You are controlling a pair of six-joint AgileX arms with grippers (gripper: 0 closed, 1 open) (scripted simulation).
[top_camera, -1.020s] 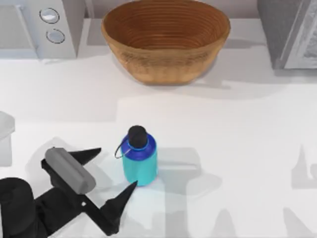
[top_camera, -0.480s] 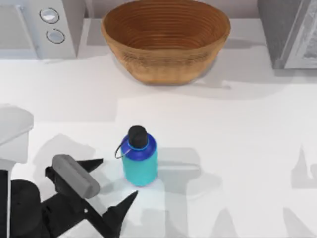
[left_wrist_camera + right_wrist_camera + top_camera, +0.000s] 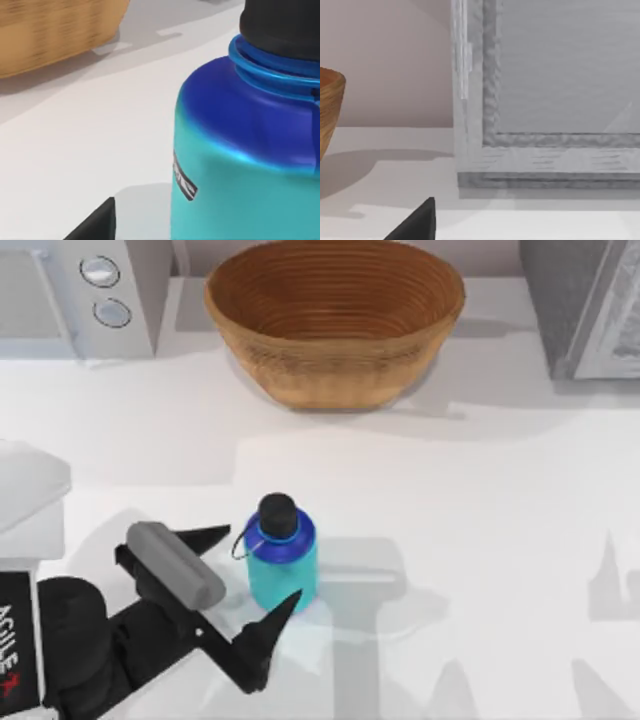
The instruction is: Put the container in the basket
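Reach/pre-grasp step rn. Left hand [image 3: 250, 575] sits low at the front left of the counter [image 3: 480, 500], wide open, its two dark fingers straddling the container [image 3: 283, 562] from the left: one tip near the strap side, the other by the base at the front. Can't tell if either pad touches yet, looks like a small gap. Container stands upright mid-counter, well apart from the basket [image 3: 335, 325] at the back. Left wrist cam has the bottle [image 3: 250, 150] right up close w/ the basket [image 3: 55, 30] behind it. Right hand: one dark fingertip [image 3: 417, 222] in its own wrist cam, facing a grey cabinet [image 3: 545, 100], idle; can't tell open or closed. Next imo: slide in a bit more so the body is centred, close, lift clear, carry back over the basket rim.
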